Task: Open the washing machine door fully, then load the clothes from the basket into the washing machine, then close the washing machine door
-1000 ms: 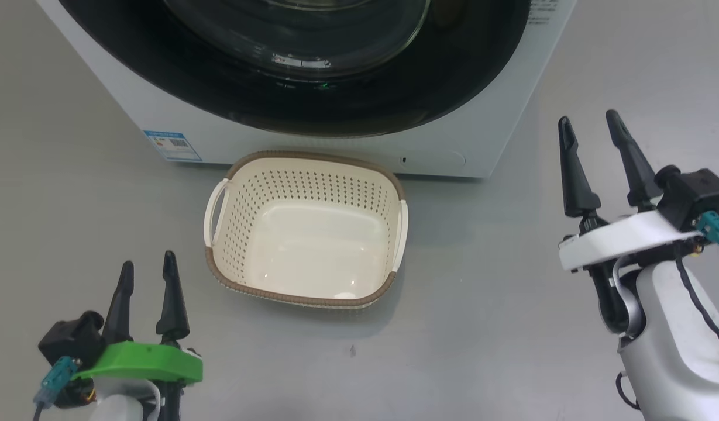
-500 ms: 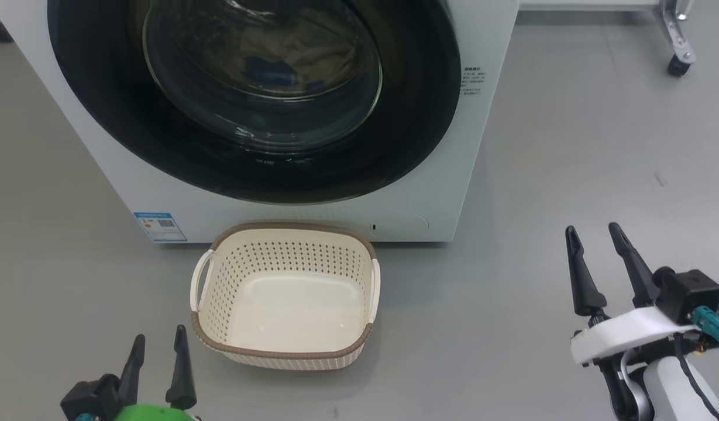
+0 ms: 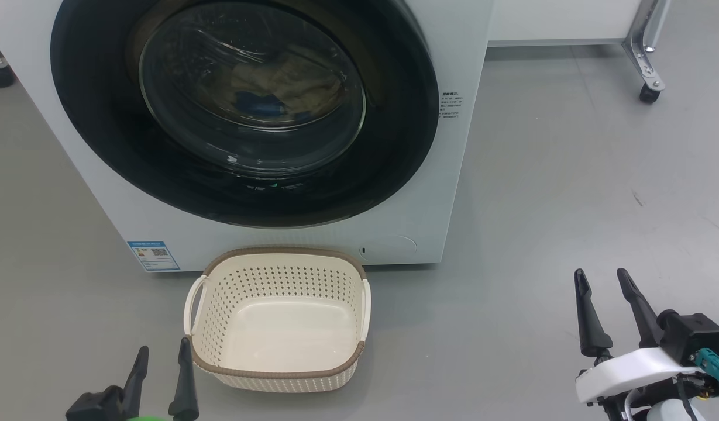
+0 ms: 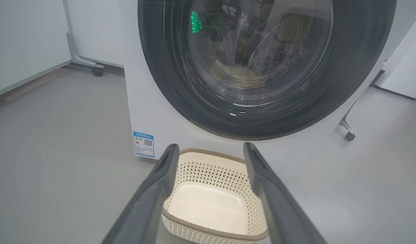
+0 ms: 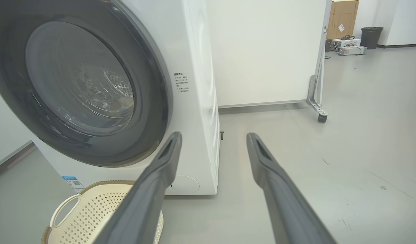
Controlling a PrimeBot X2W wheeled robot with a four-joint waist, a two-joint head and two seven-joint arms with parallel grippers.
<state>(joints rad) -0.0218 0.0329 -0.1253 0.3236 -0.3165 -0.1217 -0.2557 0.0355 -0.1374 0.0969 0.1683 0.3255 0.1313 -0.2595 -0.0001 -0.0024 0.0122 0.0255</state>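
- The left pincer (image 3: pixel 163 349), with two long dark fingers, is spread apart and grips nothing; it hangs above the smooth grey floor (image 3: pixel 540 204).
- The basket (image 3: pixel 283 251), a small cream plastic rounded-rectangular tub with perforated walls, a brown woven-look rim and white side handles, stands upright on the floor just ahead of the left pincer, a little toward its right. Neither pincer touches it. Its smooth inner bottom is in full sight.
- The right pincer (image 3: pixel 600 273) is of the same build, with its fingers parted and nothing held. The basket lies well apart from it, to its left.
- The washing machine (image 3: pixel 458 175), a big white front-loading box, rises beyond the basket, ahead of the left pincer and ahead-left of the right pincer. The basket's far rim stands just beside its lower front panel.
- The door (image 3: pixel 102 146), large and round with a wide glossy black rim and a bulging clear glass bowl, lies flush against the machine's front.
- The clothes (image 3: pixel 283 88), crumpled pale cream-yellow fabric with a blue patch, lie behind the glass inside the drum.
- A small blue label sticker (image 3: pixel 152 255) sits at the machine's lower front corner, ahead of the left pincer.
- A white panel on a metal castor frame (image 3: pixel 646 64) stands far ahead of the right pincer.
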